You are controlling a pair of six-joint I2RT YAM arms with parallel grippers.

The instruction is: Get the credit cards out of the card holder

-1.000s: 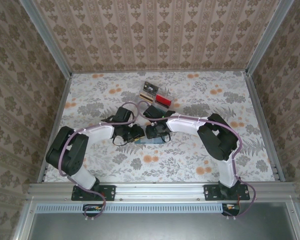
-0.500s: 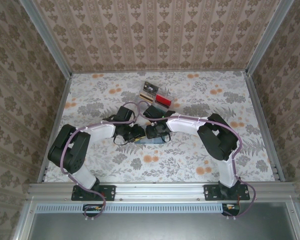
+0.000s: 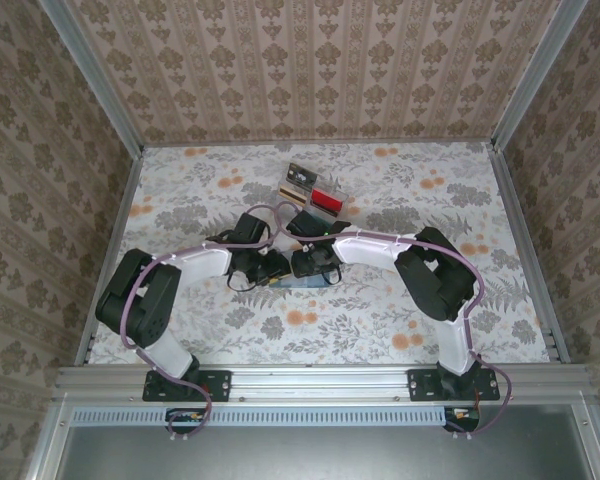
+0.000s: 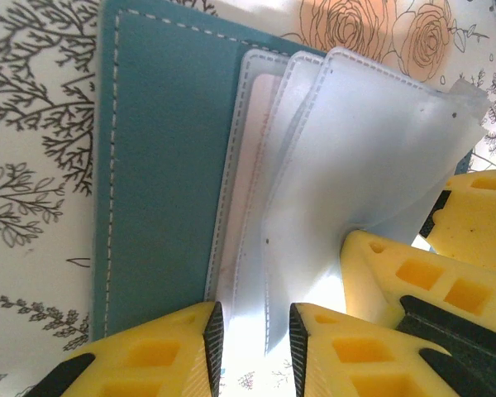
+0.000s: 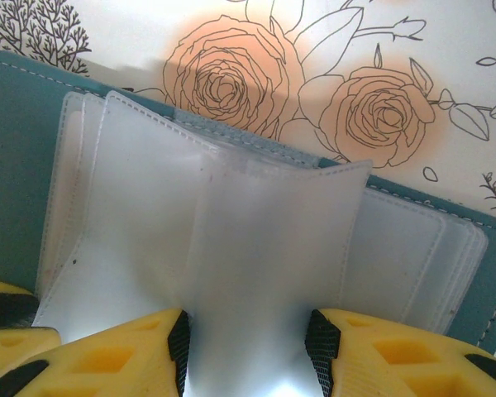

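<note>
from above, you have both arms bent in toward the middle of the flowered table [image 3: 430, 200]. the left gripper [image 3: 276, 266] and right gripper [image 3: 313, 266] sit nose to nose over the card holder [image 3: 302, 283], and a blue sliver of it shows just on their near side. a red card [image 3: 327, 201] and a gold-striped card [image 3: 298, 180] lie together farther back, well apart from it.

at your left wrist, the card holder [image 4: 165, 149] lies open and flat, its frosted sleeves [image 4: 355, 149] fanned out. the left gripper [image 4: 255, 318] stands a little spread, straddling the sleeves' lower edge; you cannot tell whether it bites. the right gripper's fingers [image 4: 413, 277] hold up the top sleeve.

at your right wrist, the right gripper [image 5: 246, 331] pinches one raised, bowed sleeve of the card holder [image 5: 16, 190], pad to pad.
</note>
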